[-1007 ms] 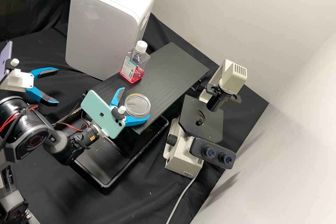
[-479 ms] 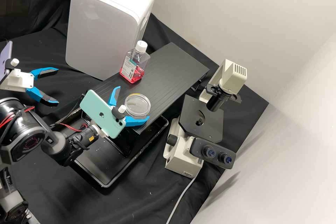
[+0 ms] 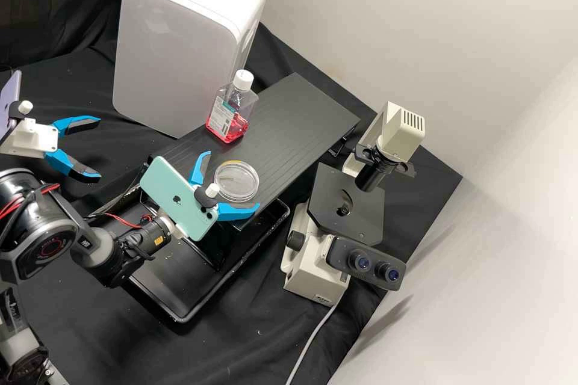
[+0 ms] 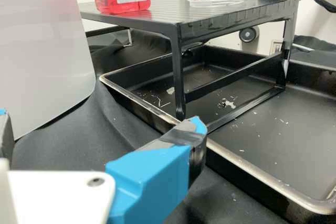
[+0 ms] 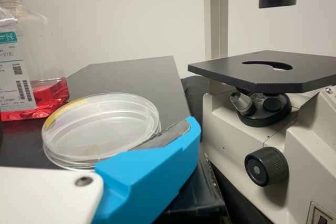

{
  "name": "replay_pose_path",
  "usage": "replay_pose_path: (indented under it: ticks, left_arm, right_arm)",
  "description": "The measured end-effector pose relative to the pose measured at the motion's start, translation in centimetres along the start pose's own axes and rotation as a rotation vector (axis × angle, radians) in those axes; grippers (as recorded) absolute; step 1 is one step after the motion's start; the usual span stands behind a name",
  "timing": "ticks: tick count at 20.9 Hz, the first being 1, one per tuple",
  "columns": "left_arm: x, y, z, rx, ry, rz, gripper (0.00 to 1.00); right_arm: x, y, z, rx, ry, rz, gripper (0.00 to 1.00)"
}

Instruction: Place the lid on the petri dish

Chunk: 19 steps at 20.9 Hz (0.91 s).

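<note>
Right hand (image 3: 232,183) sits with its blue fingers (image 3: 238,210) spread apart either side of the petri dish (image 3: 236,180), which lies flat on the raised black rack (image 3: 301,114) directly between them, far nearer than the left hand (image 3: 98,149), likewise spread apart above the counter (image 3: 241,325).

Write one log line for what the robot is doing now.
right end effector: open, straddling petri dish | petri dish: on black shelf | left end effector: open, off the shelf
</note>
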Motion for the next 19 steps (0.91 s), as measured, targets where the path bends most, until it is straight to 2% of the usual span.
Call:
replay_pose_path:
  ticks: [3,6,7,13,19]
  left_arm:
    - [0.0,0.0,0.0,0.0,0.0,0.0,1.0]
    - [0.0,0.0,0.0,0.0,0.0,0.0,1.0]
    - [0.0,0.0,0.0,0.0,0.0,0.0,1.0]
    - [0.0,0.0,0.0,0.0,0.0,0.0,1.0]
    - [0.0,0.0,0.0,0.0,0.0,0.0,1.0]
  right_arm:
    - [0.0,0.2,0.2,-0.002,-0.007,0.01,1.0]
    - [0.2,0.2,0.7,-0.022,-0.025,0.008,1.0]
    - [0.3,0.2,0.7,-0.027,-0.028,0.006,0.0]
    - [1.1,0.0,1.4,-0.035,-0.043,0.005,0.0]
    - [1.1,0.0,1.4,-0.036,-0.043,0.005,0.0]
